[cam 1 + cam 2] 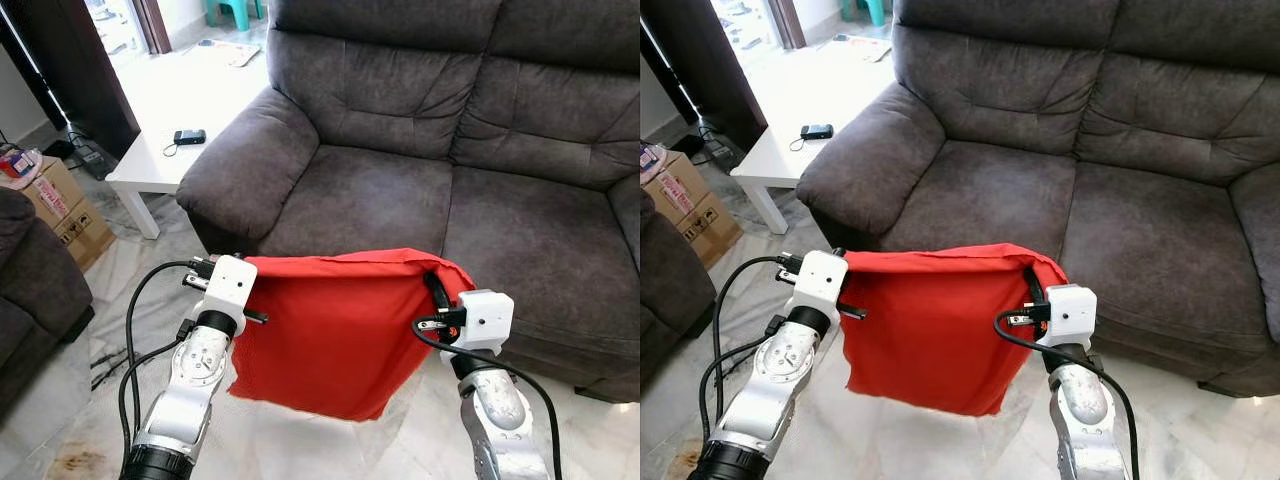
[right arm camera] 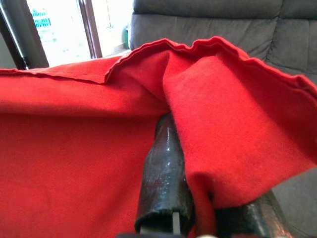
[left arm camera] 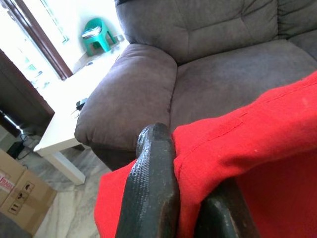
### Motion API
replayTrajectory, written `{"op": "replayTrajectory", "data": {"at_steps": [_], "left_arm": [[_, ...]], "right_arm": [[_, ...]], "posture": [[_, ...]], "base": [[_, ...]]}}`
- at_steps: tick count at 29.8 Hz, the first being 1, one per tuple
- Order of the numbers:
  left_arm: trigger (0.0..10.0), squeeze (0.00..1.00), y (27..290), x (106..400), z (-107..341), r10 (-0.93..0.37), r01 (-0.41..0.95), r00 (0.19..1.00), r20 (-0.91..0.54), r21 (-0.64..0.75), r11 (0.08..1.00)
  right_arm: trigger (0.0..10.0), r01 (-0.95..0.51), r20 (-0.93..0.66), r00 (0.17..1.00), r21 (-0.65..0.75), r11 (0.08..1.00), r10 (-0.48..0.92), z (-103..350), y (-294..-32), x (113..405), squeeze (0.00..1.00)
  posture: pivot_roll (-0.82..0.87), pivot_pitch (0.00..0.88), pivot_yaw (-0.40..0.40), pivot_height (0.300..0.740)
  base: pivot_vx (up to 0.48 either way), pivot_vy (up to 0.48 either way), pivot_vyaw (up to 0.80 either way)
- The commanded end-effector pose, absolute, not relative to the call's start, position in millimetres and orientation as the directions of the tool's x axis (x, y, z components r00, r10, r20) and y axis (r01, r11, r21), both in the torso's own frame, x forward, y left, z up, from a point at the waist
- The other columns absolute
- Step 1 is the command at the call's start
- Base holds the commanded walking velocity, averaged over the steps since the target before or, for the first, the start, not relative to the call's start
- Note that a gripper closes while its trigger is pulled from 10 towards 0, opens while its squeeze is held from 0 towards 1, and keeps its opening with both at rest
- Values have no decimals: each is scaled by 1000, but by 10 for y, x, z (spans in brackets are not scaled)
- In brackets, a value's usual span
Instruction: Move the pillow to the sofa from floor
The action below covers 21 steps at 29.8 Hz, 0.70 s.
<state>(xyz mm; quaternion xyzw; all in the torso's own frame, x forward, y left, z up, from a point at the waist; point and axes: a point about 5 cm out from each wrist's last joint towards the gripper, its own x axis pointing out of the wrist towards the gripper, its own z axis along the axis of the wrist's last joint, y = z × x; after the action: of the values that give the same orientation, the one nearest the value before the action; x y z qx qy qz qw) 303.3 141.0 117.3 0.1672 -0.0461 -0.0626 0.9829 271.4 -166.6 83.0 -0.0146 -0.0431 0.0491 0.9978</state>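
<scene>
A red pillow hangs in the air in front of the dark grey sofa, held by its two upper corners. My left gripper is shut on the left corner, and its fingers pinch the red cloth. On the right corner my right gripper is shut, with one black finger pressed against a fold of the fabric. The pillow's lower edge hangs above the marble floor, just short of the sofa's front.
A white low table with a small black device stands left of the sofa arm. A cardboard box and another dark seat are at the far left. Black cables loop beside my left arm.
</scene>
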Motion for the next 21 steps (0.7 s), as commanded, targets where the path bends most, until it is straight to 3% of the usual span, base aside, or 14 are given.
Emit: {"op": "replayTrajectory", "data": {"at_steps": [1,17,21], "left_arm": [[10000,0,1519,3067,1297,-79,25,986,148,339,941],[10000,0,1532,3049,1290,-74,13,983,171,336,942],[10000,0,1523,3042,1287,-77,13,981,177,339,941]], "right_arm": [[10000,-23,114,993,-23,999,26,857,-1795,2700,0],[10000,2,134,991,-31,1000,3,910,-1848,2749,0],[10000,13,128,992,-21,1000,-10,922,-1884,2770,0]], "posture": [[-3,85,-1,740],[-16,46,0,740],[-16,41,-4,740]], "base": [[0,0,0],[0,0,0],[0,0,-800]]}}
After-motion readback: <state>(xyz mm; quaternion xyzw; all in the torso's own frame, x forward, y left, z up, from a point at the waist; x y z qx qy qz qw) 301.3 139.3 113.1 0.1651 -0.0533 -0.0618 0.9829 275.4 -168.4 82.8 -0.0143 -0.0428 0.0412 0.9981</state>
